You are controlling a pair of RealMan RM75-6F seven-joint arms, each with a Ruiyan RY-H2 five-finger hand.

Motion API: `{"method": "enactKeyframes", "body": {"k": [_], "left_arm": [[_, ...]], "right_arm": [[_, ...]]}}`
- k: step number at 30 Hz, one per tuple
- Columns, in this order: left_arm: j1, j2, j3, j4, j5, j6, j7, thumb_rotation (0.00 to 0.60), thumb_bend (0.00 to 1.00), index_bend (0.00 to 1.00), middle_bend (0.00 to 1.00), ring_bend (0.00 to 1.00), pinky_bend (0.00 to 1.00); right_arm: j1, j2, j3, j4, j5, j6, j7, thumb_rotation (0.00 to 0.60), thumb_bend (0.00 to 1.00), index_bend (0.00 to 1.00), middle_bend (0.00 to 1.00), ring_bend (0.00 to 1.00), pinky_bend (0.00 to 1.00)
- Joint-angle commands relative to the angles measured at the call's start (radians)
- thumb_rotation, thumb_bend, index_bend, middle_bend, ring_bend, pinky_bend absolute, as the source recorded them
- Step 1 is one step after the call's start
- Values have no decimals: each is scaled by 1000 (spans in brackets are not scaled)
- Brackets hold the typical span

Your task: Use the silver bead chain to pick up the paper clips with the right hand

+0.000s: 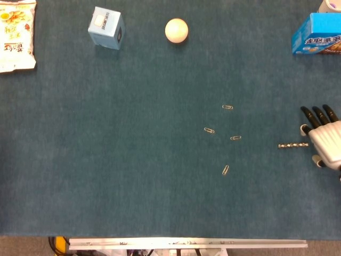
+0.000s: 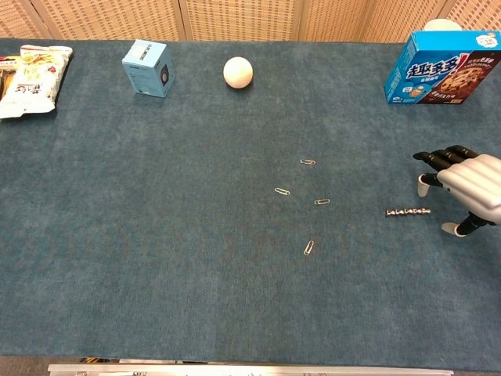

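The short silver bead chain (image 1: 293,145) lies flat on the dark teal felt-covered counter (image 1: 133,176), its long axis running from 9 to 3 o'clock in the head view. Its right end sits just beside the right hand (image 1: 325,140), which is at the counter's 3 o'clock edge; the chain therefore lies at 9 o'clock from the hand. In the chest view the same hand (image 2: 467,188) has its dark fingers (image 2: 438,157) spread and reaching leftward, with the thumb lower, near the chain (image 2: 408,211). It holds nothing, and I cannot tell whether any fingertip touches the beads. The left hand is in neither view, so the right is the only hand near.

The four small wire paper clips (image 1: 224,137) are scattered well apart from the chain, further toward 9 o'clock, each pointing a different way. They are thin, shiny bent wire lying flush on the nap.

The chain reads as a row of small metal beads, stiff-looking but probably limp once lifted. Being low and narrow on soft cloth, it likely needs a fingertip pinch at its near end.

At the counter's 12 o'clock edge stand a pale blue cardboard cube box (image 1: 106,28), a cream round ball (image 1: 176,30) and a bright blue biscuit carton (image 1: 317,35); a white snack packet (image 1: 16,34) lies at 11 o'clock.
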State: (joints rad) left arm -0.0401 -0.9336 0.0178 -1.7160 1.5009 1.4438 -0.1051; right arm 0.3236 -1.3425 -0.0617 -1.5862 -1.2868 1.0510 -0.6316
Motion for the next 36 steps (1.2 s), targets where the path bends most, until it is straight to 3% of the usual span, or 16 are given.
{"method": "enactKeyframes", "body": {"k": [1,15,36], "left_arm": [[0,1,0,0,0,0,-1,600,0,403,359,306,435],[1,6,0,1,-2,0,-12,600,0,403,359,306,435],[3,8,0,1,0,1,-15,600,0,403,359,306,435]], "right_arm": [[-1,-12,-1,14,-4,4,10,600,184,368,33,0,54],[-9,-65,-5,72,-26,20,69,600,227,451,36,0,54],[-13,-98,3,109,-22,33,78,600,244,484,45,0,54]]}}
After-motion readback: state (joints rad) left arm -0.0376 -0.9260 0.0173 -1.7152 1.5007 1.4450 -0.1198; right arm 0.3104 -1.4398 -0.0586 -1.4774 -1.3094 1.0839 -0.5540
